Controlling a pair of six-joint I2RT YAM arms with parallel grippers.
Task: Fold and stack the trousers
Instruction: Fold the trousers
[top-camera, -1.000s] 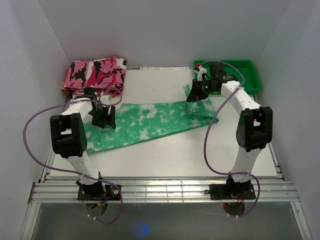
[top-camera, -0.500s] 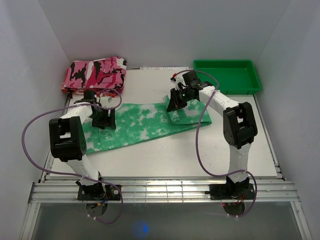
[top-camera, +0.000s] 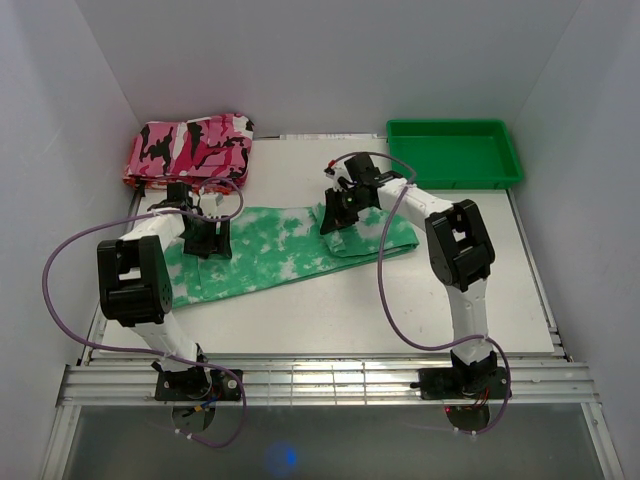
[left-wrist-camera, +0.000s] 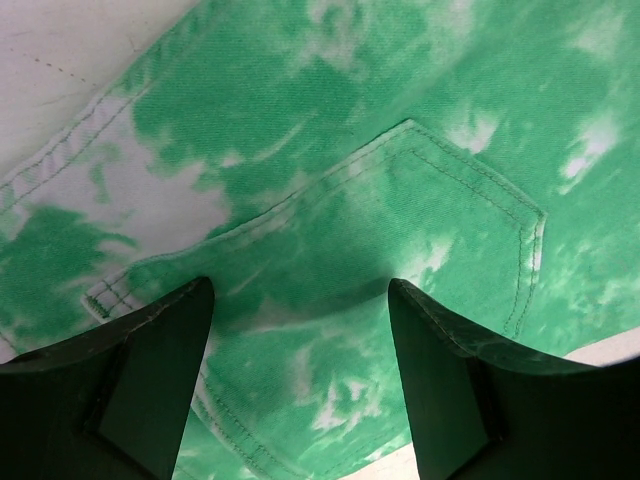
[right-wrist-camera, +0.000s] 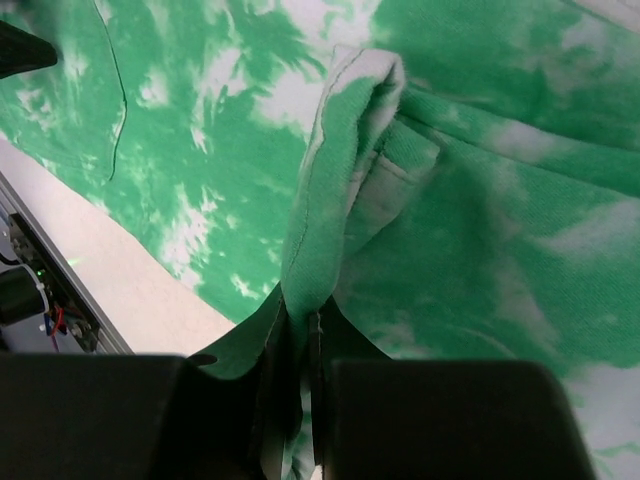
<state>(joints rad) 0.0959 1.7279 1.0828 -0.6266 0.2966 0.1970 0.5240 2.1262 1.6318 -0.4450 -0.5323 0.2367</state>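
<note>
- Across the middle of the white counter (top-camera: 330, 310), from its left edge to just right of centre, lie the long bright green cloth trousers with white tie-dye blotches (top-camera: 270, 255), flat along most of their length.
- My right gripper (top-camera: 336, 214) is clamped on the leg ends. In its wrist view the doubled hem (right-wrist-camera: 340, 140) runs up out of my closed fingers. I hold it raised at about the middle of the counter so that the lower legs lie doubled over themselves toward the waist.
- My left gripper (top-camera: 208, 238) sits low over the waist end near the left edge, fingers apart over a stitched back pocket (left-wrist-camera: 450, 230). I judge it is there to pin the cloth against the pull of the fold. Whether the tips press down, I cannot tell.
- At the far left corner rests a folded pink, black and white camouflage cloth (top-camera: 190, 148), probably the stack to add to, which suits folding leftward.
- At the far right corner, well apart, stands a rigid plain green plastic tray (top-camera: 455, 155).
</note>
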